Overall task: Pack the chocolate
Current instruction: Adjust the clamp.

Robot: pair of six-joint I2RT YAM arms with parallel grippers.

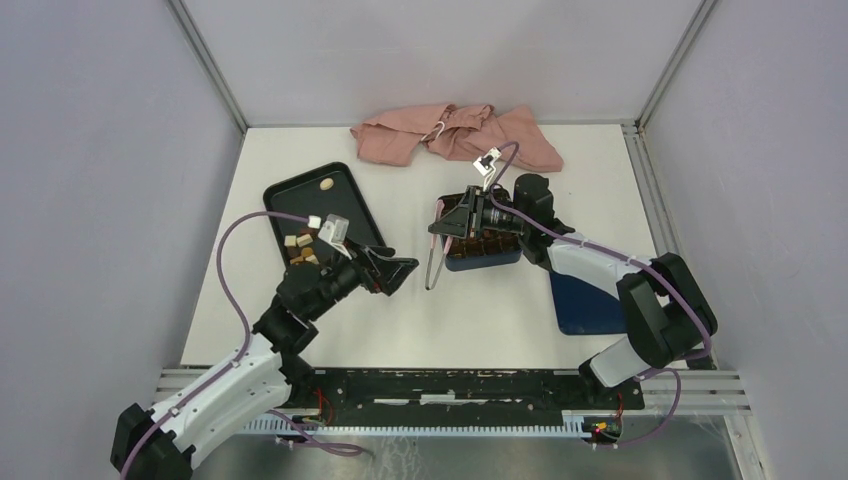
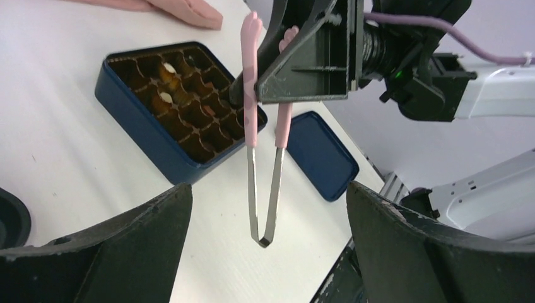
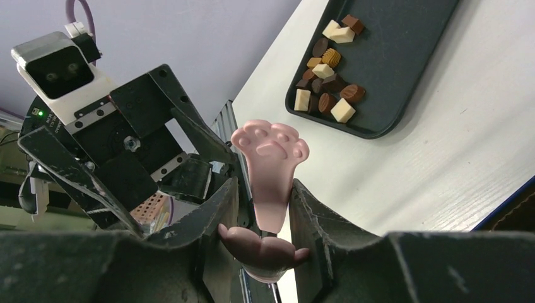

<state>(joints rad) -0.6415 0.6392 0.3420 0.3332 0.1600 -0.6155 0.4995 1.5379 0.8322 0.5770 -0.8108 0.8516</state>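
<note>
While most of the chocolate (image 3: 328, 76) sits heaped in the black tray (image 1: 345, 195) far left, two pale pieces in the blue box (image 2: 135, 120), right gripper (image 3: 264, 208) clamps the pink tongs (image 2: 251, 113) near the paw tips, hinge end towards left gripper (image 1: 398, 270), jaws spread, arm reaching right: probably a handover

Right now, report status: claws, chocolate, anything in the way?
Right claw shut on tongs. Left claw open, empty. Chocolate mostly on tray, few in box. Tongs hang beside box.
</note>
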